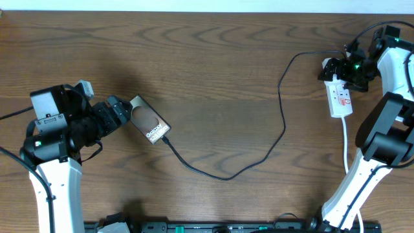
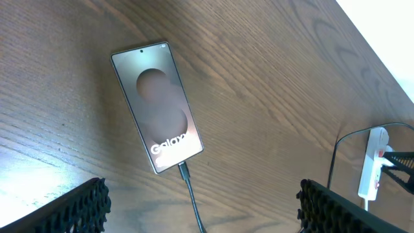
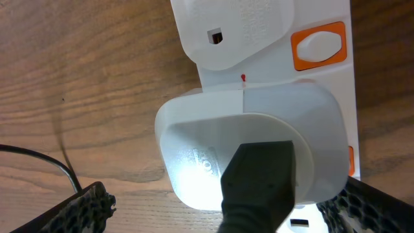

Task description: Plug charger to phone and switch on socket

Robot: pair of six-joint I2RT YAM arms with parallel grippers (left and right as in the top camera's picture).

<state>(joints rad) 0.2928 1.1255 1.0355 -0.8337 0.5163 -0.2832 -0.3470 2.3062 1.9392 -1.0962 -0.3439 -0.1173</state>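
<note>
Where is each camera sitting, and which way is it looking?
Overhead: above the table, looking straight down; left arm and right arm show.
Left wrist: on the left arm, facing down at the phone; the left fingers show below.
Right wrist: close over the socket, facing down; the right fingers show below.
Shared: overhead and left wrist both see phone and charger.

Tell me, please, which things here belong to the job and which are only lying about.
Job: phone; charger, its tip at the phone's lower end; socket.
Only there: white cord of the socket; table.
</note>
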